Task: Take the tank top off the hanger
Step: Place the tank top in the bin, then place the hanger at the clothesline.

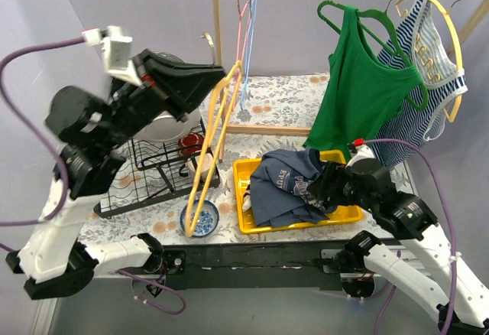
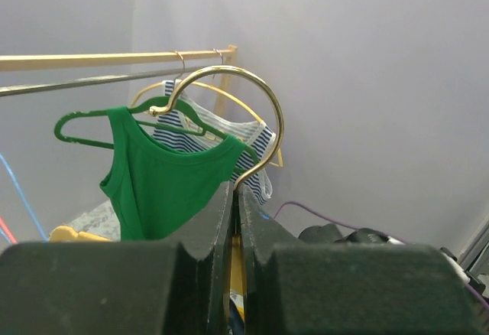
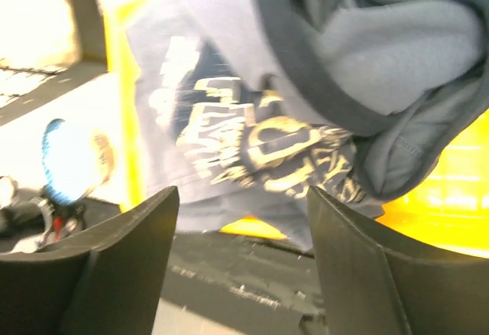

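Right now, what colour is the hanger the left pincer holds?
Yellow hanger, gold hook; top view shows it best.

Top camera looks down from behind; right wrist camera hangs close over the shared yellow tray (image 1: 241, 190) (image 3: 462, 190).

Your left fingers (image 2: 191, 274) are black, and the hanger (image 1: 195, 205) between them is yellow with a gold hook (image 2: 263, 113). Past them you see a plain green top (image 2: 164, 190) and a blue-and-white striped top (image 2: 252, 140). Ahead of your black right fingers (image 3: 114, 266), the tank top (image 3: 229, 121) is slate blue with cream lettering, the tray (image 3: 458, 190) bright yellow.
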Action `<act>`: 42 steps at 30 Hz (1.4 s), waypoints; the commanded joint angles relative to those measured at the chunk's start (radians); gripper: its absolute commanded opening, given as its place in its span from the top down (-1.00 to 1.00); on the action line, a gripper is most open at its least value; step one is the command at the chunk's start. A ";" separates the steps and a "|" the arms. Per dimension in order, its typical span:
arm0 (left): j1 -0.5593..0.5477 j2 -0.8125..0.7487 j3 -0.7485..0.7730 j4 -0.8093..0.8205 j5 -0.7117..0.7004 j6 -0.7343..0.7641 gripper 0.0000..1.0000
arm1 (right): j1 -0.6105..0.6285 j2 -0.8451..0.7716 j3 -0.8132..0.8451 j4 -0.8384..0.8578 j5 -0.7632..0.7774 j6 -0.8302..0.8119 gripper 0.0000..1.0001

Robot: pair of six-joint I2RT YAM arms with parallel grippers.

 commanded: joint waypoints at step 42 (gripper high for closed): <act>-0.063 0.471 -0.088 0.581 -0.242 0.085 1.00 | 0.065 0.307 0.414 0.665 -0.397 0.256 -0.04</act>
